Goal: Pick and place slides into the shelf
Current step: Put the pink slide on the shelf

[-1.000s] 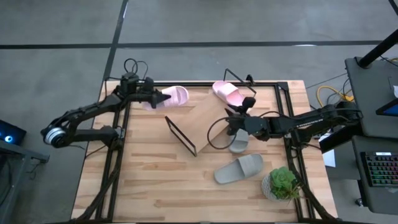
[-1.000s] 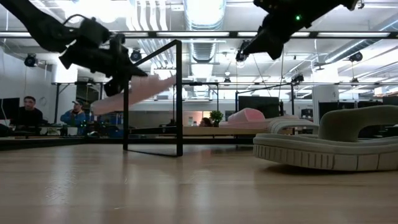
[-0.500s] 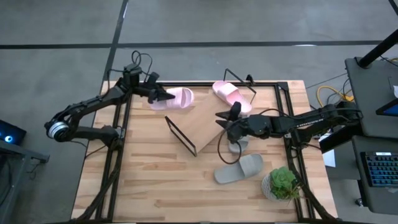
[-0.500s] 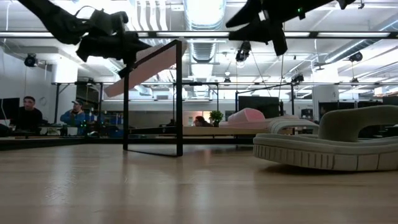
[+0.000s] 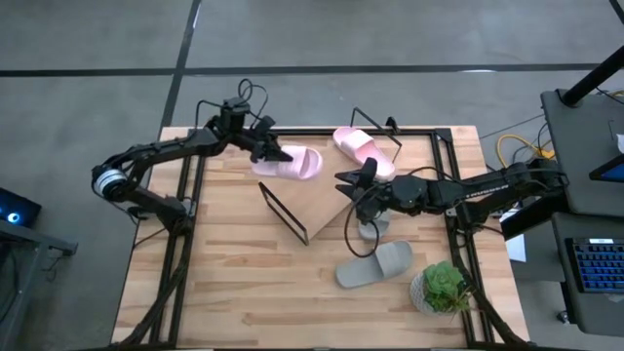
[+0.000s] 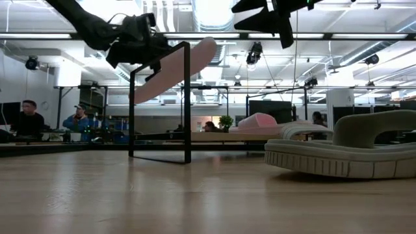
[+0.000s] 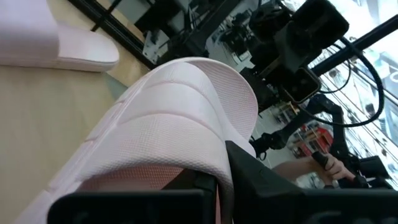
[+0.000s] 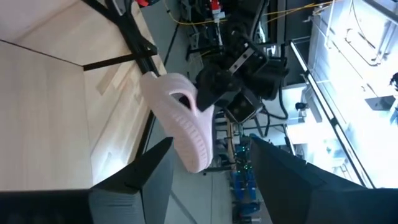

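Above the far left corner of the shelf [image 5: 317, 190], the left gripper [image 5: 268, 153] carries a pink slide [image 5: 295, 162] clear of the bench [image 5: 224, 283], its jaws pinching the strap. To do this step well, the arm should probably bring the slide over the level board, lower it flat so it does not slip down the slope, and leave room beside it for the others. The left arm reaches in from the left, stretched along the far edge, its wrist tipped toward the board. The right gripper [image 5: 348, 183] hovers over the shelf's right edge with jaws spread and empty. A second pink slide [image 5: 359, 146] lies at the far side; two grey slides [image 5: 375, 263] rest on the bench to the right.
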